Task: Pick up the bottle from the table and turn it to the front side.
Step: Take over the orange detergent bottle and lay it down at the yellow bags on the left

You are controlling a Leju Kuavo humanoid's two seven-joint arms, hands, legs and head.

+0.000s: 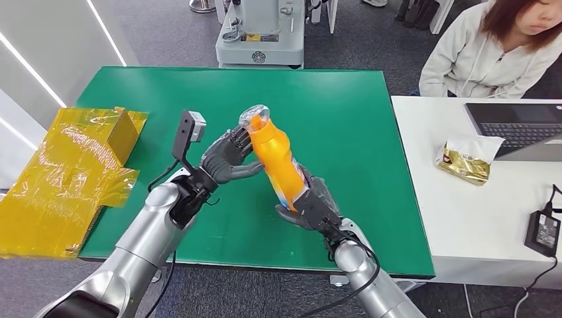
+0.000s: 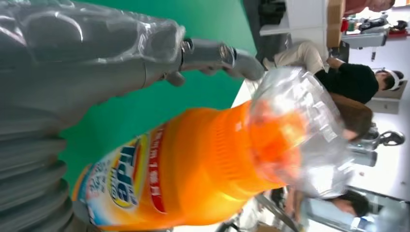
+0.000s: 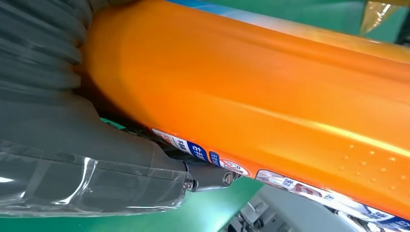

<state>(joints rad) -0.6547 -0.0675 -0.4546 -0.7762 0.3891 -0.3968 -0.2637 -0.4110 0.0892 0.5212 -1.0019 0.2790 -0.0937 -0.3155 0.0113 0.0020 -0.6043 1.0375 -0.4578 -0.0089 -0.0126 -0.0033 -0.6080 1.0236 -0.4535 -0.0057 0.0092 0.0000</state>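
Right hand (image 1: pixel 311 202) wraps the lower body of the orange bottle (image 1: pixel 278 156) and holds it lifted off the green counter (image 1: pixel 371 119), tilted so that its clear-capped top leans away from the robot and toward its left. That grasp low on the body seems chosen to leave the upper part free for the other hand, and to carry the weight while the bottle is turned. The left hand (image 1: pixel 228 159) sits just beside the bottle's shoulder, below the cap; its fingers are open and extended beside the orange plastic and seem to touch it, though from the head view I cannot tell whether they grip it or only steady it. In the left wrist view the printed label (image 2: pixel 123 181) lies on the side facing that camera, and the fingers reach out above the bottle without closing on it. In the right wrist view a finger lies along the label's edge, the plain orange side filling the picture. Both forearms rise from below and meet over the middle of the counter, wrists bent inward toward each other. The turn looks under way, not finished. A crumpled yellow film (image 1: pixel 73 175) lies at the counter's left edge, well apart.
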